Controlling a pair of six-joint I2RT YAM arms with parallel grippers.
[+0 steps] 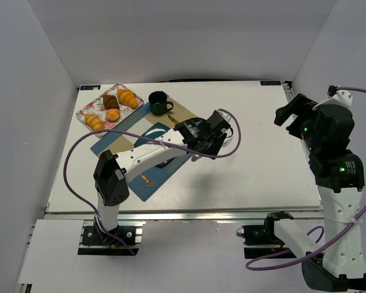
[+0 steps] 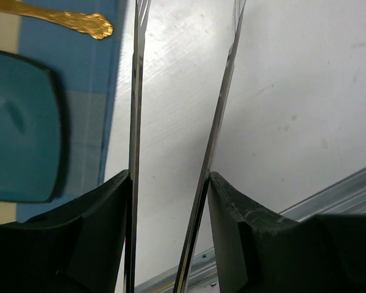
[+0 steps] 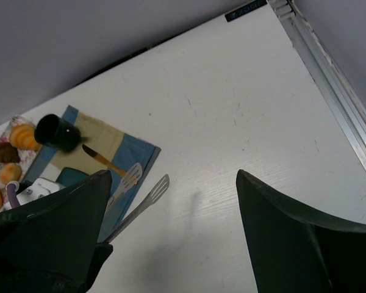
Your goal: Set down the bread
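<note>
Two golden-orange croissants lie on a floral tray (image 1: 85, 110) at the far left: one (image 1: 127, 96) at its far end, one (image 1: 94, 121) at its near end. They also show at the left edge of the right wrist view, the far one (image 3: 23, 135). My left gripper (image 1: 212, 127) hovers right of the blue placemat, well away from the tray, shut on metal tongs (image 2: 213, 122); their slotted tips (image 3: 158, 189) stand apart and hold nothing. My right gripper (image 1: 293, 111) is open and empty, raised at the far right.
A dark brown pastry (image 1: 110, 101) and a small round bun (image 1: 113, 114) share the tray. On the blue placemat (image 1: 143, 186) are a teal plate (image 1: 154, 131), a dark cup (image 1: 158, 102), a gold-handled knife (image 3: 100, 160) and a gold utensil (image 1: 146, 179).
</note>
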